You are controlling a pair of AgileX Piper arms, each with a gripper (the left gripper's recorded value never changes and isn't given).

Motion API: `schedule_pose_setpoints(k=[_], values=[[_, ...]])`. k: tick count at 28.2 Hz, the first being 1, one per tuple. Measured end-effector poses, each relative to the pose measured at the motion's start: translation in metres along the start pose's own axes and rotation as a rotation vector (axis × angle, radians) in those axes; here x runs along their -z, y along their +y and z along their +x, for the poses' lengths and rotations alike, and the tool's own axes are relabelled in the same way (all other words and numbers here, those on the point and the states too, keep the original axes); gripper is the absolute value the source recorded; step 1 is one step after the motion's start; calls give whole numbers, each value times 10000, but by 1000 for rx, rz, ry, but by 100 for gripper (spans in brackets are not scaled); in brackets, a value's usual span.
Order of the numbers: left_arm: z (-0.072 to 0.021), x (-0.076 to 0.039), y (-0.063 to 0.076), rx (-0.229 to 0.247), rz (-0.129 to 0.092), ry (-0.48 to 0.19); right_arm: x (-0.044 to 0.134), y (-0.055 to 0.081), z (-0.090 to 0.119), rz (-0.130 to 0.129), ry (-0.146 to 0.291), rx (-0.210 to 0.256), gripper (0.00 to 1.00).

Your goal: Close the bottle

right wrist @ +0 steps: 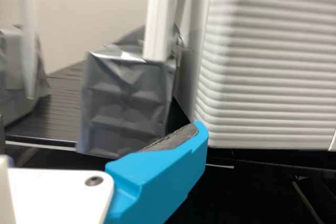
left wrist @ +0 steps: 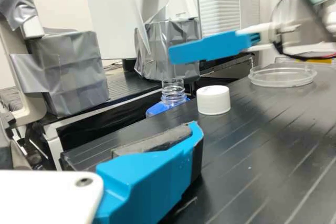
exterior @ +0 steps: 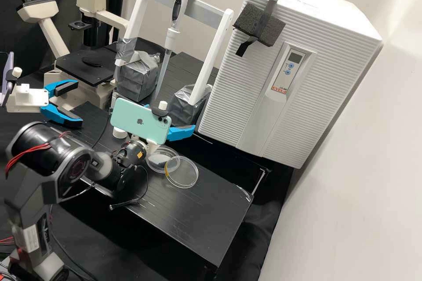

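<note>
One open bottle [left wrist: 172, 90] is standing beside one white cap [left wrist: 213, 99], with two dishes [exterior: 182, 172] lying farther right. The left gripper [exterior: 80, 102] and right gripper [exterior: 180, 132] are both gaping, released.

a black bench [exterior: 198, 215] stands against a pale wall [exterior: 351, 184], beside a white ribbed cabinet [exterior: 281, 66]

From the left wrist camera I can make out only the clear neck of the bottle [left wrist: 172, 92] and a bit of blue below it, the rest sunk behind the bench [left wrist: 273, 145] edge, and in the high view a phone [exterior: 140, 119] covers most of the right gripper [exterior: 182, 131].
</note>
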Motion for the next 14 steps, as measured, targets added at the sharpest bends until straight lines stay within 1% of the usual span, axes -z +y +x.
schedule_pose_setpoints(k=[2, 3, 5, 6, 10, 13, 14], values=[[0, 1, -2, 3, 0, 1, 42, 3, -101, 15, 34, 1, 100], [0, 1, -2, 2, 0, 1, 79, 1, -177, 22, 65, 6, 100], [4, 4, -1, 5, 1, 2, 126, -20, -267, 29, 104, 16, 100], [13, 8, 8, 3, 3, 3, 161, -45, -332, 36, 132, 26, 100], [38, 18, 38, -9, 10, 1, 214, -174, -471, 30, 183, 87, 100], [44, 23, 24, -5, 7, 2, 211, -336, -582, 28, 194, 168, 100], [45, 24, 16, -3, 6, 2, 212, -367, -600, 26, 197, 184, 100]])
